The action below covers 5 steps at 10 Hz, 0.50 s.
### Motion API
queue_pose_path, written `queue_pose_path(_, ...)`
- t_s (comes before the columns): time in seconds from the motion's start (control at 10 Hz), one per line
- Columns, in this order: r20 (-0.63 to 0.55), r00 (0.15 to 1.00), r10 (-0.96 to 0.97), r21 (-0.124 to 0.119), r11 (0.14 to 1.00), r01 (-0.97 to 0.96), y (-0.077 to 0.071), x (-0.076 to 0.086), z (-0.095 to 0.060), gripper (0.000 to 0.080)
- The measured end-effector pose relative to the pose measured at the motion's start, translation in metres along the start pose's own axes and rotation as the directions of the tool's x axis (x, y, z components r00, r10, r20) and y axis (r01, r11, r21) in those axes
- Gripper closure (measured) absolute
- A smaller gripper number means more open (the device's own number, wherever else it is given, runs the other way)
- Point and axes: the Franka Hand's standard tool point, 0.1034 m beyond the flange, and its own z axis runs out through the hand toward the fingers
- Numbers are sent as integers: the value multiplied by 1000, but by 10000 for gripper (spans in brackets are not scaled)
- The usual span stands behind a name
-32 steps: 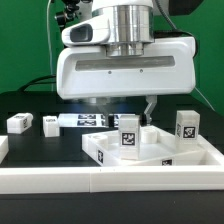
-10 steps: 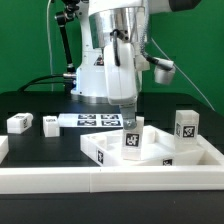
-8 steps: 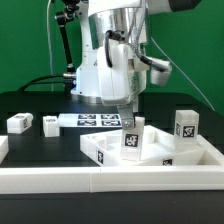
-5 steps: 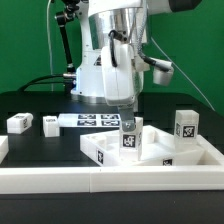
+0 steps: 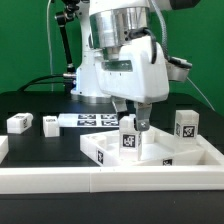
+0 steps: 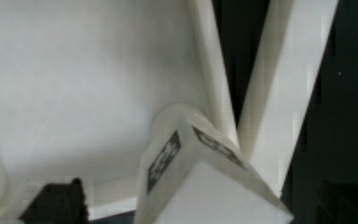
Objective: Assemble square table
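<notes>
Turned since the frame half a second before, the claw (image 5: 131, 121) is now being shown at an angle in the exterior view. Its fingers (image 5: 144, 120) are being held wide apart, where they were being kept close together on the leg. An upright leg (image 5: 129, 138) is being straddled by them rather than gripped. This leg is being carried by the square top (image 5: 205, 150), inside the raised rim, toward the exterior view's left. A second leg (image 5: 186, 125) is being carried upright near the top's corner on the exterior view's right. A third leg (image 5: 18, 122) and a fourth leg (image 5: 50, 124) are being left on the black worktop (image 5: 40, 105), beside the marker board (image 5: 92, 120).

In the wrist view, the straddled leg (image 6: 202, 165) is being shown close up with its tag facing sideways, against the white square top (image 6: 87, 90). A dark fingertip (image 6: 55, 200) is being seen clear of the leg.
</notes>
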Motion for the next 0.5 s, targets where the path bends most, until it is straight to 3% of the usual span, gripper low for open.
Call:
queue_pose_path(0.3, 0, 978, -209, -2, 978, 209, 0, 0, 0, 150)
queue_pose_path(0.5, -8, 916, -401, -42, 915, 400, 0, -1, -1, 150)
